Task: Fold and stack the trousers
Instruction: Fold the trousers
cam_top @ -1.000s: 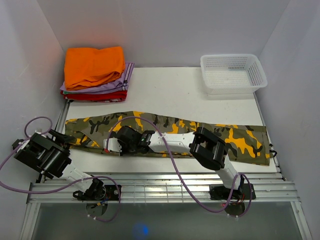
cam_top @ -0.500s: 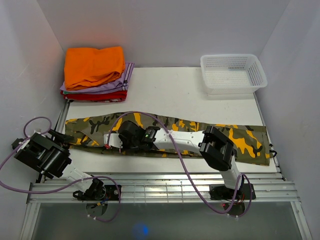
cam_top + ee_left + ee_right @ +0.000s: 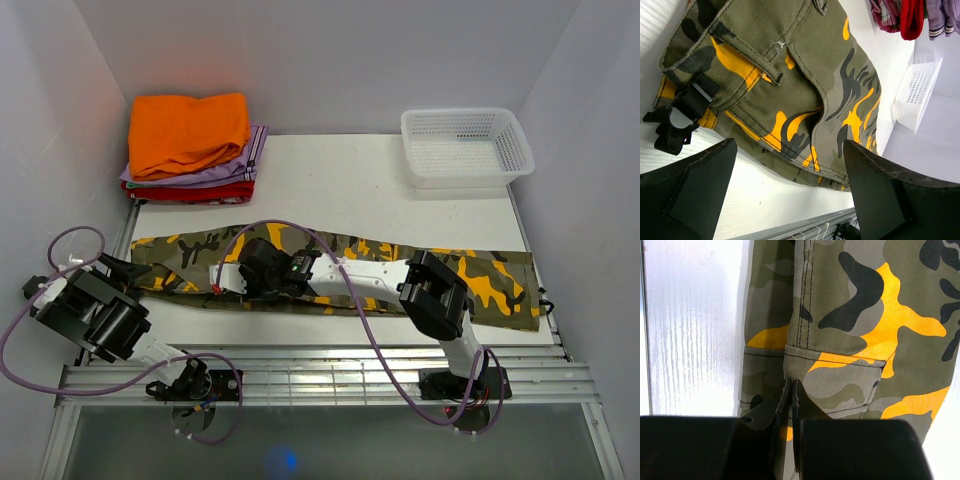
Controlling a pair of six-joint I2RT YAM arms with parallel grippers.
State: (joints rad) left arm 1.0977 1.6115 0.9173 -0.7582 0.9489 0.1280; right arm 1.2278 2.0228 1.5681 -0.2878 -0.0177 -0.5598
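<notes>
The camouflage trousers (image 3: 490, 285) lie stretched left to right across the near part of the table. My right arm reaches leftward over them. My right gripper (image 3: 224, 282) is shut near their left part; in the right wrist view (image 3: 791, 382) its tips pinch the edge of an upper cloth layer (image 3: 880, 305). My left gripper (image 3: 124, 270) is open at the trousers' left end. In the left wrist view (image 3: 790, 147) it hovers over the waistband cloth (image 3: 805, 60), with a black buckle (image 3: 675, 125) beside it.
A stack of folded clothes stands at the back left: orange (image 3: 188, 130) on lilac (image 3: 240, 168) on red (image 3: 200, 192). A white mesh basket (image 3: 465, 145) sits at the back right. Grey rails (image 3: 320, 375) run along the near edge. White walls close in three sides.
My right arm's elbow has swung to the right and its gripper has shifted slightly farther onto the trousers. My left arm has shifted a little.
</notes>
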